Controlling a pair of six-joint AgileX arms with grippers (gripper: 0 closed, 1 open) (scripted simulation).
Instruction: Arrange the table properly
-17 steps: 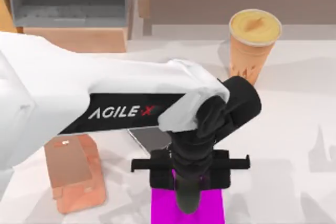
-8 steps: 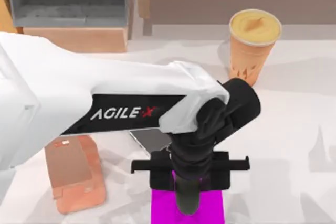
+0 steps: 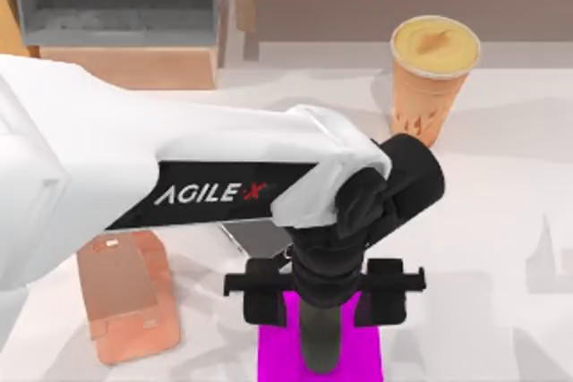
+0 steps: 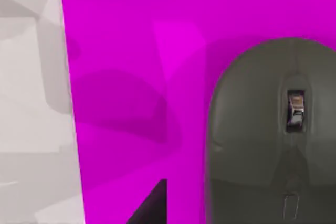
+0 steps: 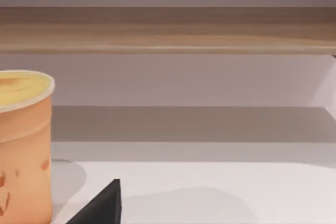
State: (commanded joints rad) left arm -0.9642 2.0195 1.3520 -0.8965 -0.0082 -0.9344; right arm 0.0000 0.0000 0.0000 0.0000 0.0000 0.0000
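Observation:
My left arm reaches across the white table (image 3: 501, 221) to its front middle. There my left gripper (image 3: 322, 306) hangs open over the magenta pad (image 3: 367, 355), its two black fingers (image 3: 266, 301) spread wide apart. Between and below them a grey mouse (image 3: 320, 342) lies on the pad. In the left wrist view the mouse (image 4: 268, 140) rests flat on the magenta pad (image 4: 136, 77), free of any grip, with the table (image 4: 31, 103) beside it. A dark part of my right gripper (image 5: 100, 208) shows low in the right wrist view, near the cup.
An orange cup with a yellow lid (image 3: 432, 78) stands at the back right, also seen as the cup (image 5: 21, 145). A terracotta box (image 3: 125, 297) lies at the front left. A flat dark grey slab (image 3: 260, 237) lies under the arm. A grey-and-wood shelf unit (image 3: 116, 6) runs along the back.
The left gripper's fingers have spread apart, from closed together on the mouse to wide open. The mouse stays on the magenta pad. The arm has hardly moved.

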